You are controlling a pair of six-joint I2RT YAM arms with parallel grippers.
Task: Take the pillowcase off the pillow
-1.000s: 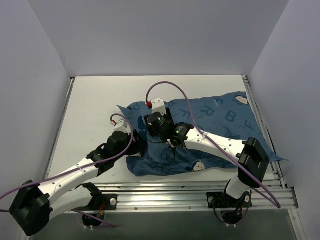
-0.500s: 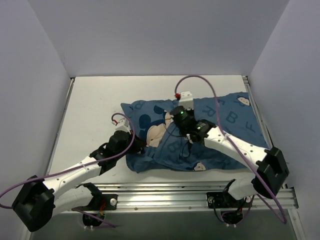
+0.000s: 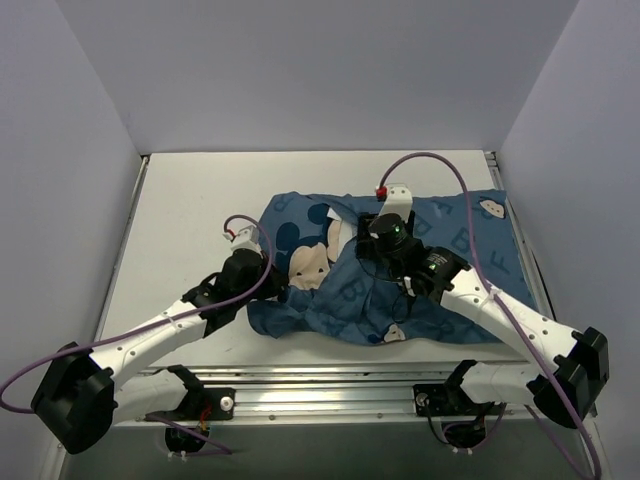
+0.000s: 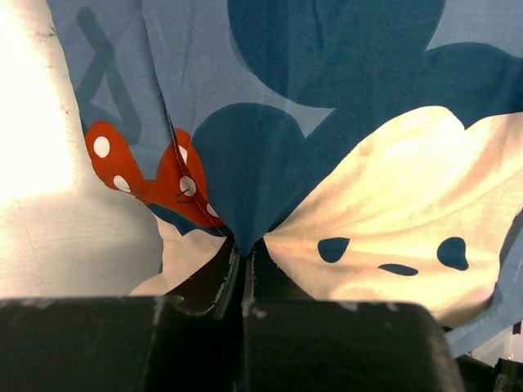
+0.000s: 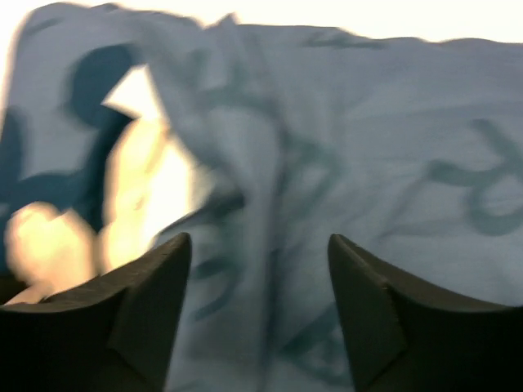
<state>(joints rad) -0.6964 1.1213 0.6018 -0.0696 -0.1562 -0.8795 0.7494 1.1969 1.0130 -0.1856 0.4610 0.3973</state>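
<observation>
Pillowcase (image 3: 455, 245) lies on the table (image 3: 190, 200), right of centre in the top view. Its long axis runs left to right across the frame and rises a little toward the upper right, where one corner reaches the table's right edge. The left end is bunched and creased, and a pale mouse face (image 3: 308, 265) shows there among darker blue ears.

At that left end, the left gripper (image 3: 278, 290) meets the fabric. Only its wrist view shows the grip: the left gripper (image 4: 243, 255) has its fingers pressed together on a raised fold, which sits between a red dotted bow (image 4: 139, 167) and the mouse face (image 4: 392, 220). The top view does not show the bow.

The right gripper (image 3: 357, 262) sits over the middle of the case. From above, its fingers cannot be made out. Its blurred wrist view shows the right gripper (image 5: 259, 238) with fingers spread wide and holding nothing, with rumpled lettered fabric between and beyond them. Whether the tips touch the cloth cannot be told.
</observation>
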